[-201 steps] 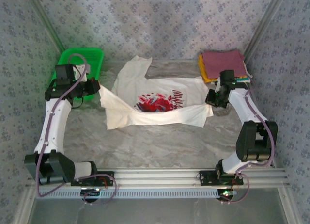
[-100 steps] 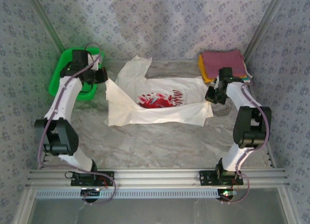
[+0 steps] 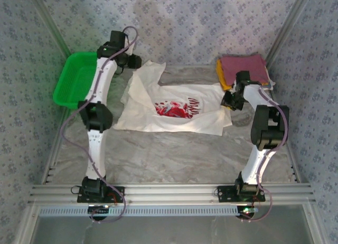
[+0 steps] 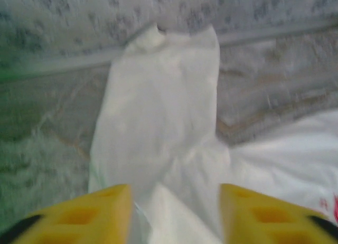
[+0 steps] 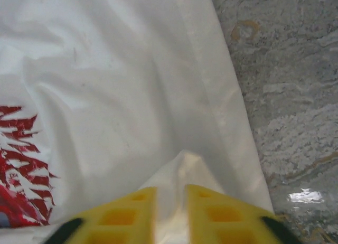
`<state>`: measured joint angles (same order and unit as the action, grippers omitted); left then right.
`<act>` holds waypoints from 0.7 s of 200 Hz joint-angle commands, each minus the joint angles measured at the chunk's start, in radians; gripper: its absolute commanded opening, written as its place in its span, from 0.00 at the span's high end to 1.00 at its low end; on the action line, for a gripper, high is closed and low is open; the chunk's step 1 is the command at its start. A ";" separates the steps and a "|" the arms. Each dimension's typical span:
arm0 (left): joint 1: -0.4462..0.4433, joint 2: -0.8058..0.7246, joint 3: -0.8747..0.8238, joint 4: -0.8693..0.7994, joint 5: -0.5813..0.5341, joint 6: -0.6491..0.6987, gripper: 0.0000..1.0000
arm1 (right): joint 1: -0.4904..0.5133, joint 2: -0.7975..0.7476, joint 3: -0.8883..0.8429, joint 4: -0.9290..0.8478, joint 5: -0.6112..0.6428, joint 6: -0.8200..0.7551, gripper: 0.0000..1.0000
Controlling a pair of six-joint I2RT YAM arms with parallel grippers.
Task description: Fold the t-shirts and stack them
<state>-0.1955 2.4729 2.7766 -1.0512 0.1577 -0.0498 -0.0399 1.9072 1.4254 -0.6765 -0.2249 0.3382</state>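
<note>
Toward the far edge of the counter [image 3: 174, 154], midway between its far corners, the white t-shirt [image 3: 195, 120] is lying spread out and rumpled, with its red-and-black chest graphic [image 3: 177, 108] facing up. One sleeve [image 4: 163, 112] is stretching away toward the far edge.

The left gripper [image 3: 135, 61] is hovering over that sleeve, at the far-left part of the shirt. In the left wrist view its yellow fingers [image 4: 100, 215] are standing well apart, so the jaws are released. White cloth is lying slack between them and beyond them.

The right gripper [image 3: 228, 101] is sitting at the shirt's right edge. In the right wrist view its fingers are leaving a narrow gap, and a raised ridge of white cloth is running up into it. Whether the jaws are pinching that ridge or merely standing around it, I cannot tell.

At the far right corner, just beyond the right gripper, the stack of folded t-shirts [image 3: 243, 67] is resting with maroon on top and yellow and teal edges peeking out beneath. At the far left corner the green basket [image 3: 74, 85] is sitting beside the left arm.
</note>
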 commanded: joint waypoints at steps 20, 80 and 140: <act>-0.001 0.061 0.253 -0.213 -0.050 -0.062 0.45 | -0.006 -0.023 0.079 -0.041 0.022 0.000 0.59; -0.070 -0.563 -0.959 0.354 -0.050 -0.232 0.40 | 0.157 -0.221 -0.065 0.143 -0.092 -0.027 0.53; -0.068 -0.646 -1.431 0.615 -0.002 -0.371 0.45 | 0.291 -0.268 -0.224 0.304 -0.085 -0.048 0.53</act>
<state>-0.2737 1.7542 1.3567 -0.5888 0.1188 -0.3668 0.2268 1.6749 1.2671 -0.4576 -0.3042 0.3164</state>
